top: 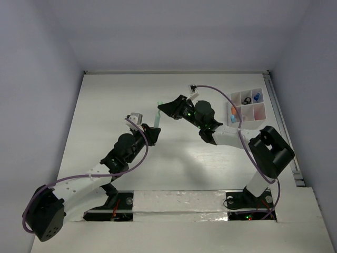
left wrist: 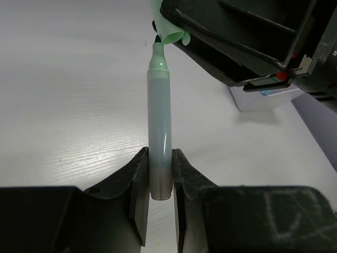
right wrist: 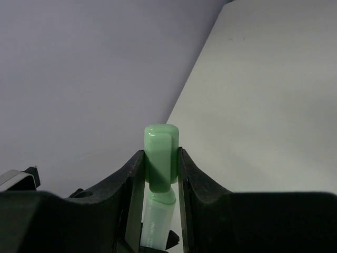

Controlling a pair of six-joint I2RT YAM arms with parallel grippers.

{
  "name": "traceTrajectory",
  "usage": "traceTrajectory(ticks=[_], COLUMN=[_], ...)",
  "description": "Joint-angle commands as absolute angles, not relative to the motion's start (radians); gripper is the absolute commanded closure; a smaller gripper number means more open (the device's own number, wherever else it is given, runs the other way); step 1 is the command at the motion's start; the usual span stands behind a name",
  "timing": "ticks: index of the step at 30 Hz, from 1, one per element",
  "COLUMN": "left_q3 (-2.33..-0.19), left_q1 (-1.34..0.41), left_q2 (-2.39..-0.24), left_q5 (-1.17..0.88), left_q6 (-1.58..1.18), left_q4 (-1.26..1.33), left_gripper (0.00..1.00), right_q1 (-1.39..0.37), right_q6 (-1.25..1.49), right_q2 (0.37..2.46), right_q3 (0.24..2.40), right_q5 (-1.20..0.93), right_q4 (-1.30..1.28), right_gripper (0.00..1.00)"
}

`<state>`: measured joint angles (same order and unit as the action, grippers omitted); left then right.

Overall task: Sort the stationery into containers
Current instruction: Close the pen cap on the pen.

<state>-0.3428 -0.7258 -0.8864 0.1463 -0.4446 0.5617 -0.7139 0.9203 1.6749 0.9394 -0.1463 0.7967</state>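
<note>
Left wrist view. Left gripper (left wrist: 160, 158) fills the 6 o'clock edge, jaws clamped on the rear end of the mint marker (left wrist: 159, 105). Long axis runs 6 to 12 o'clock, with the dark tip bared and aimed at 12. Mint cap (left wrist: 171, 34) sits at the tip, slightly off-line toward 1 o'clock, pinched by the right gripper (left wrist: 169, 23); not seated. Whether the tip has entered the cap's mouth: cannot tell. White tray (left wrist: 255, 103) shows at 3 o'clock, apart from the marker, on the table (left wrist: 79, 105).

Right wrist view. Right jaws clamped on the cap's sides, closed end toward 12 o'clock, marker barrel below it toward 6. Cap and barrel roughly coaxial.

Top view. Marker held mid-table between the two grippers, axis near 12–6, cap end at 12. Tray lies well apart at 2 o'clock, some compartments holding small items (top: 257, 97).

Judgement: the rear-end grip leaves the tip free, and the side grip on the cap leaves its mouth free. This suits a two-handed cap fit or pull; direction unknown. Marker is not yet in the tray.
</note>
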Motion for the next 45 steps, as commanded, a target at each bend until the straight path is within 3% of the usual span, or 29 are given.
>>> traceTrajectory(ticks=[1, 45], left_q3=[-0.387, -0.451], left_q1=[-0.73, -0.749], left_q2=[-0.879, -0.919], left_q5=[0.155, 0.219], left_q6=[-0.43, -0.403], left_q4=[0.595, 0.597], left_gripper=[1.0, 1.0], right_q1=[-0.721, -0.75], right_q6=[0.919, 0.888], right_q2=[1.687, 1.695], right_q3=[0.95, 0.959], right_q5=[-0.123, -0.106], right_q4=[0.874, 0.851], right_gripper=[0.98, 0.96])
